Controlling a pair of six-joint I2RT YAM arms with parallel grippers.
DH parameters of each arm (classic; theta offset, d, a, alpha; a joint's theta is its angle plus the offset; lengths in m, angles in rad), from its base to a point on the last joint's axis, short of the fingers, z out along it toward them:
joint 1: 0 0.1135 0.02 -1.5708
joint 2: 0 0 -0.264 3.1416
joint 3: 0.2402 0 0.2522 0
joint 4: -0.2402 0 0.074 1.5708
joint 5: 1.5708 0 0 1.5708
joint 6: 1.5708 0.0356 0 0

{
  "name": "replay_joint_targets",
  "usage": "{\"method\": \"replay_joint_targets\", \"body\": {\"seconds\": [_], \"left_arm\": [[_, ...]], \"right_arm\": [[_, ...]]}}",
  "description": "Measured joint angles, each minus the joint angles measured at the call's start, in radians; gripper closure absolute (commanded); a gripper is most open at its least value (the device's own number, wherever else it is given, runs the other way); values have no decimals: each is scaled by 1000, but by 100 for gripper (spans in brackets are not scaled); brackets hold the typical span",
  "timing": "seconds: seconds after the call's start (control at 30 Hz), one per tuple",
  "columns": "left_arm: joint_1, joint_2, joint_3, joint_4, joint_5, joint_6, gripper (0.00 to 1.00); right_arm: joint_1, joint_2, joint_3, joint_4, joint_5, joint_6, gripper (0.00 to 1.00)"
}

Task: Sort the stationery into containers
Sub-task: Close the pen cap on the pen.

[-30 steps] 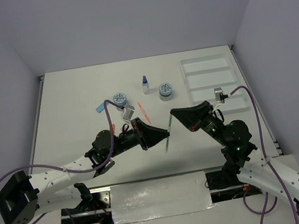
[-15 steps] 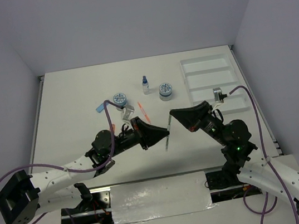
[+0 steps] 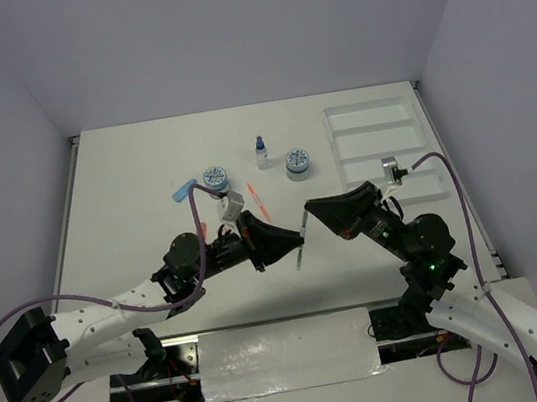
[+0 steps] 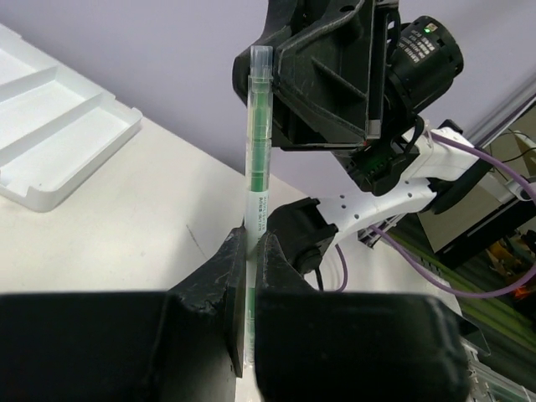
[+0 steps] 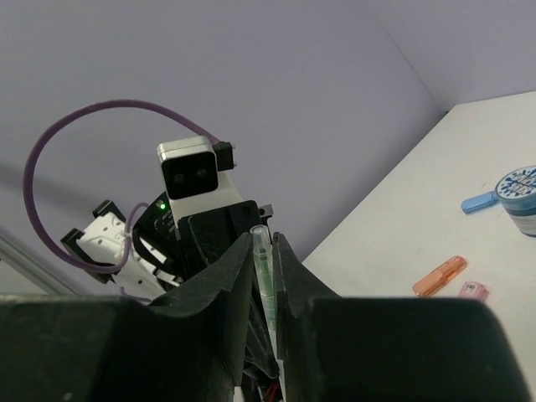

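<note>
One white tray [image 3: 376,139]. Left of tray: two blue-grey jars, nearer jar [image 3: 296,162], farther jar [image 3: 214,177]; one bottle [image 3: 261,151]; two pens, green pen [image 4: 257,142], orange-red pen [image 3: 256,201]; three stubby pieces, blue piece [image 3: 183,188], orange piece [image 5: 440,275], pink piece [image 5: 473,291].

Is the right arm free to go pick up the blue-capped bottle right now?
Probably not yet: the right gripper looks closed on the green pen, which the left gripper also grips. The bottle itself stands unobstructed.
</note>
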Motion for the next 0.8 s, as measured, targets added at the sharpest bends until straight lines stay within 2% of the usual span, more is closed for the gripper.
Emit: {"method": "replay_joint_targets", "body": {"seconds": [0.07, 0.17, 0.2, 0.27, 0.43, 0.6, 0.7, 0.8], "left_arm": [[0, 0, 0, 17, 7, 0, 100], [0, 0, -3, 51, 21, -1, 100], [0, 0, -5, 64, 27, -2, 100], [0, 3, -12, 86, 38, -3, 100], [0, 10, -14, 101, 56, -5, 100], [0, 9, -14, 100, 45, -5, 100], [0, 8, -13, 82, 22, -4, 100], [0, 7, -12, 59, 2, -4, 100]], "right_arm": [[2, -1, 15, -17, -13, -14, 73], [4, -1, 33, -30, -30, -35, 62], [5, 0, 35, -32, -34, -42, 54], [5, 2, 39, -39, -42, -53, 45], [6, 16, 39, -54, -56, -73, 41], [6, 35, 39, -48, -101, -86, 40], [6, 46, 39, -35, -143, -96, 43], [12, 53, 39, -31, -173, -110, 52]]}}
